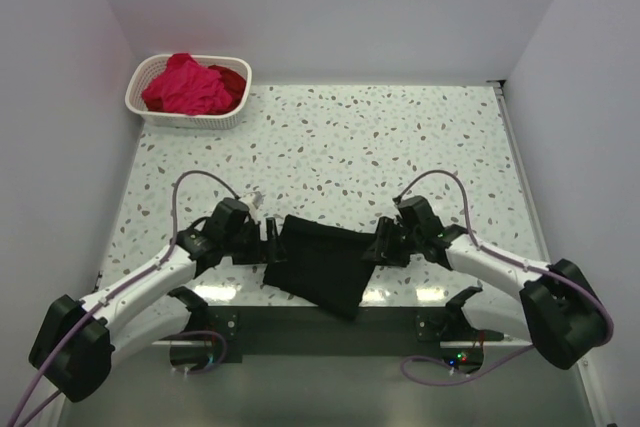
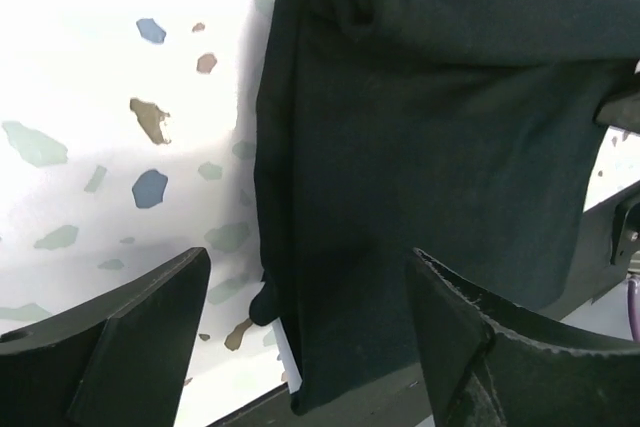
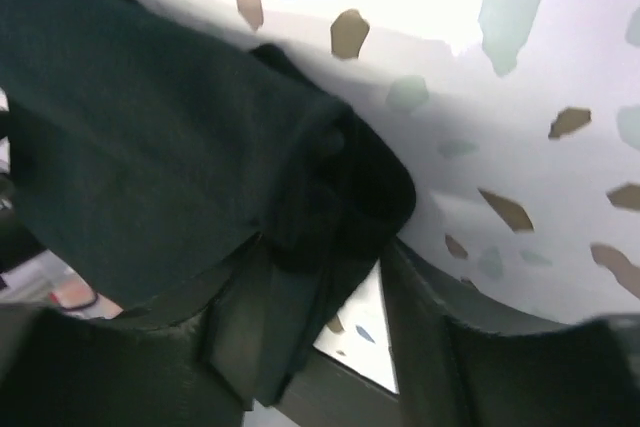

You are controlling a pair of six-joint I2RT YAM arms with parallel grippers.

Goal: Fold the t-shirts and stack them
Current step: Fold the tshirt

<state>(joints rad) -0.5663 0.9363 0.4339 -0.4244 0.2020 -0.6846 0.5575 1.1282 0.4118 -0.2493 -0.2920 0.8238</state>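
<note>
Item 1. Left white-and-black robot arm (image 1: 140,287), bolted at the near edge and angled inward, with a purple cable (image 1: 195,179) looped over its wrist.

Item 2. Right white-and-black robot arm (image 1: 500,267), mirror of the first, also angled inward.

Item 3. Left pincer (image 1: 270,237). It sits at the left edge of the black shirt. Its wrist view shows both dark fingers (image 2: 140,337) spread wide with the cloth's edge lying in the gap. Nothing is pinched.

Item 4. Right pincer (image 1: 378,242). It sits at the right edge of the same shirt. Its fingers (image 3: 470,347) stand parted, and a bunched corner of the cloth sits between them, partly draped over one finger. No closed hold can be seen.

Item 5. Large plain black cloth t-shirt (image 1: 320,262). It is folded into a rough four-sided shape and lies flat between the two pincers at the front of the worktop. Its near corner reaches past the front edge over a dark rail (image 1: 300,332).

Item 6. White speckled stone-pattern worktop (image 1: 400,147), walled in pale grey on three sides.

Item 7. White lattice plastic basket (image 1: 190,119), at the far left corner, well apart from the arms.

Item 8. Bright magenta-pink crumpled t-shirt (image 1: 185,87), heaped in the basket.

Item 9. Deep red crumpled t-shirt (image 1: 232,79), in the basket, just beside the pink one on its right and mostly hidden.
</note>
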